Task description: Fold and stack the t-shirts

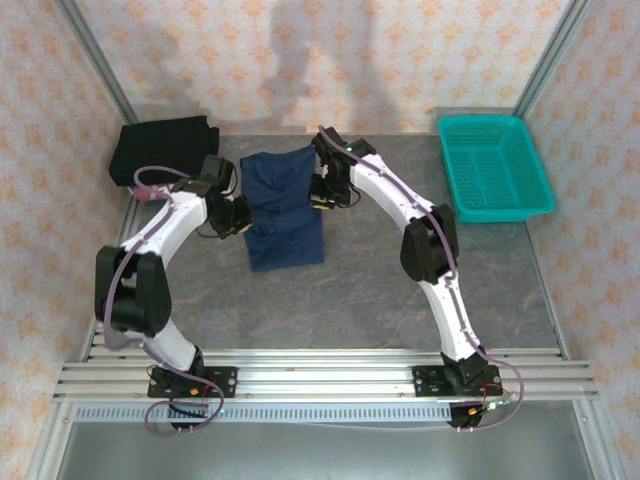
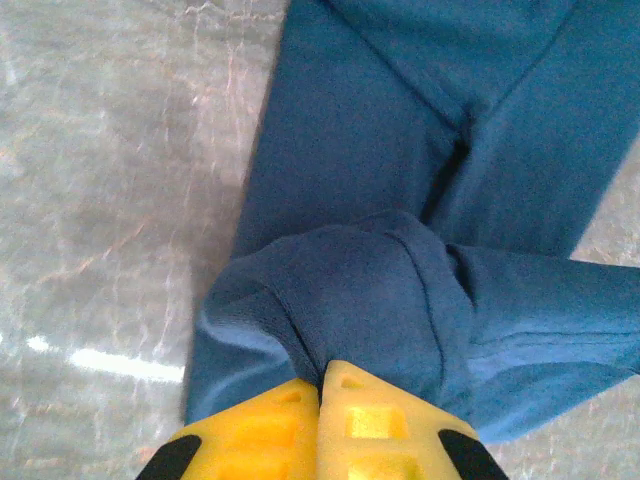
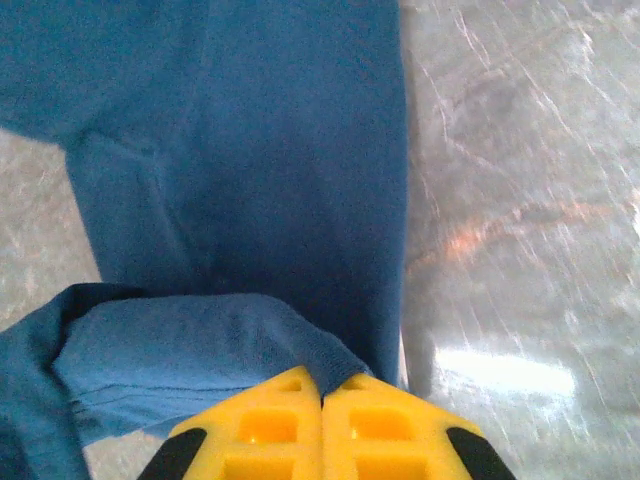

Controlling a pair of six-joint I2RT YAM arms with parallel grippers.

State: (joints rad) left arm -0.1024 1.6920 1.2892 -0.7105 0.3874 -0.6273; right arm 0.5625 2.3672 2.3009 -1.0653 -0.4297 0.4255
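Navy t-shirt (image 1: 285, 205) partly folded, mid-bench toward far edge, left pincer (image 2: 320, 372) and right pincer (image 3: 322, 385) each clamped on a bunched side fold

The view from above is bright and even. Soft grey shadows fall on the back wall (image 1: 300, 60). Small dark shadows lie under the arms (image 1: 170, 228) on the tabletop (image 1: 380, 290). The metal posts (image 1: 95, 60) at the sides lean outward, so the picture bends at its edges. In both wrist views the tabletop shines with a white patch of glare and looks smeary. The navy t-shirt (image 2: 400, 200) looks brighter blue up close, with darker folds. The yellow left gripper (image 2: 320, 378) and right gripper (image 3: 322, 388) look a little fuzzy.
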